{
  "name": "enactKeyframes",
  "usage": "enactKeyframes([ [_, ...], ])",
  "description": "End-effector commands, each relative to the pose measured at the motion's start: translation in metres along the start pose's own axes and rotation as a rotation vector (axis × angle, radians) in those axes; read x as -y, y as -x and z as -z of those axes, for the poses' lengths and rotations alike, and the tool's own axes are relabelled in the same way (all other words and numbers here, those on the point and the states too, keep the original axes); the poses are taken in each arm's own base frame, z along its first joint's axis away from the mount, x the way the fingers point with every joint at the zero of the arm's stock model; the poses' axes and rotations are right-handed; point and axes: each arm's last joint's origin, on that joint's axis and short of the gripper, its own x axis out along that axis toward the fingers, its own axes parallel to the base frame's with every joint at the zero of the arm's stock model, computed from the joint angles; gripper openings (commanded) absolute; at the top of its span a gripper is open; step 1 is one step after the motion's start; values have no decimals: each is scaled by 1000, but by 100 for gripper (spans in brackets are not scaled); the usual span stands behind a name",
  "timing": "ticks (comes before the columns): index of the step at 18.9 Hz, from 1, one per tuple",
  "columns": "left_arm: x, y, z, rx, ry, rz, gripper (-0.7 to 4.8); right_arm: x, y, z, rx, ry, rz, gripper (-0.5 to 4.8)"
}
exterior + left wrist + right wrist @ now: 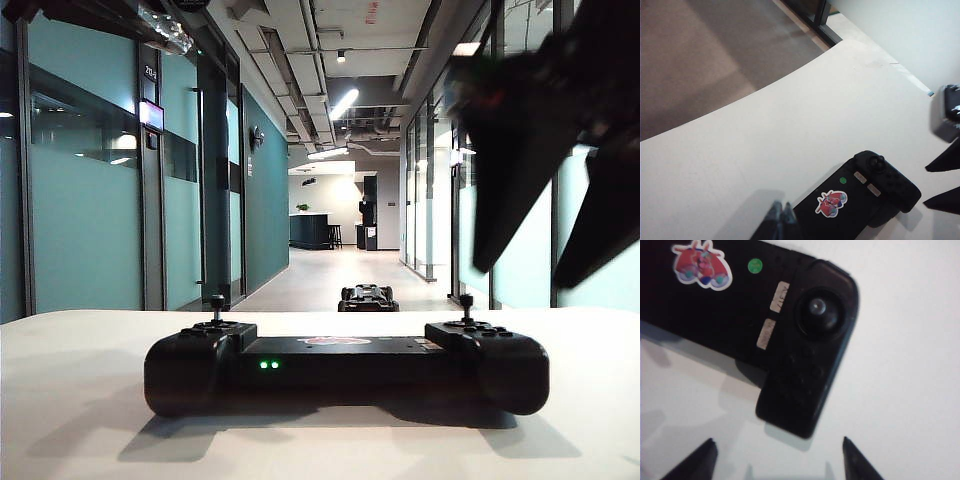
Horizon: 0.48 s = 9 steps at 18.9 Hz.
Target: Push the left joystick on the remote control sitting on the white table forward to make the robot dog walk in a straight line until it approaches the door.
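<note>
Down the corridor our robot dog (pixel 367 297) stands short of the door; left joystick (pixel 216 303) untouched, right gripper (pixel 776 457) apart, left gripper (pixel 781 216) together.

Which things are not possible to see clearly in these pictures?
- Right gripper: motion-blurred in the exterior view.
- Left gripper: only its closed tips show in the left wrist view, cut off by the edge.
- Robot dog: too small for detail; the table's far edge hides its legs.

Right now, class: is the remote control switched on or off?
On: two small green lights glow on the front of the remote control, seen from the exterior view.
</note>
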Motion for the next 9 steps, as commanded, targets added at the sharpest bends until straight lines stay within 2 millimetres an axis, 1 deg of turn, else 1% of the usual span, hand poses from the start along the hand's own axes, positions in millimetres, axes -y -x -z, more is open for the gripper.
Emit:
enactKeyframes([
  [1, 1, 2, -3, 17, -12, 8, -5, -2, -10, -4, -26, 0, 2, 472],
  [4, 1, 2, -3, 17, -28, 8, -5, -1, -29, -9, -61, -1, 41, 472],
  [9, 1, 2, -3, 17, -27, 8, -5, -2, -50, -15, -71, -2, 56, 469],
])
